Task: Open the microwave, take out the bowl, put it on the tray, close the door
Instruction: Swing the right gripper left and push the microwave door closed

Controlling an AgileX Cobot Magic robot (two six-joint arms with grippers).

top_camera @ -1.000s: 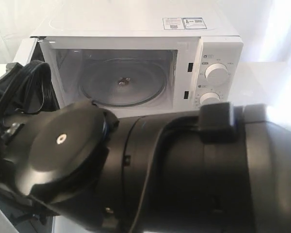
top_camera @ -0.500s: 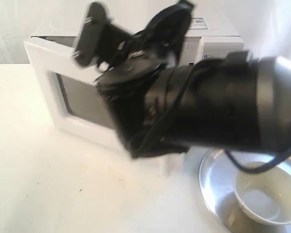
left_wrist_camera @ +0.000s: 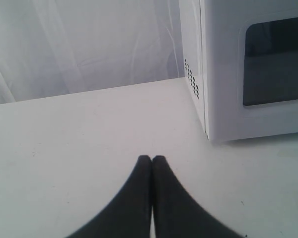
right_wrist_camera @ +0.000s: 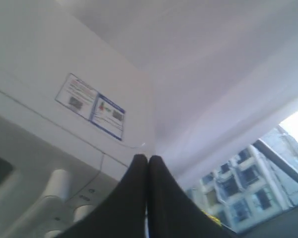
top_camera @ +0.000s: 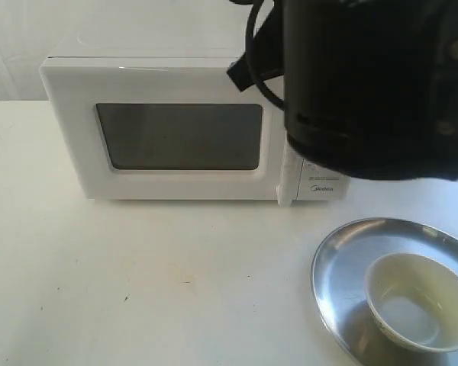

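Note:
The white microwave (top_camera: 69, 84) stands at the back of the table with its door (top_camera: 175, 133) flat against the front, dark window facing me. The cream bowl (top_camera: 420, 301) sits upright on the silver tray (top_camera: 340, 267) at the front right. A black arm (top_camera: 374, 84) fills the upper right of the exterior view and hides the dials. My left gripper (left_wrist_camera: 151, 158) is shut and empty, low over the table beside the microwave (left_wrist_camera: 223, 74). My right gripper (right_wrist_camera: 147, 157) is shut and empty, near the microwave's top (right_wrist_camera: 64, 64) and its sticker (right_wrist_camera: 92, 105).
A white curtain (left_wrist_camera: 79, 44) hangs behind the table. The white tabletop (top_camera: 137, 282) stretches in front of and left of the microwave. The tray reaches the right and front edges of the exterior view.
The door went from wide open to half closed to fully closed. The arm that blocked the exterior view has risen to the upper right, uncovering the bowl on the tray.

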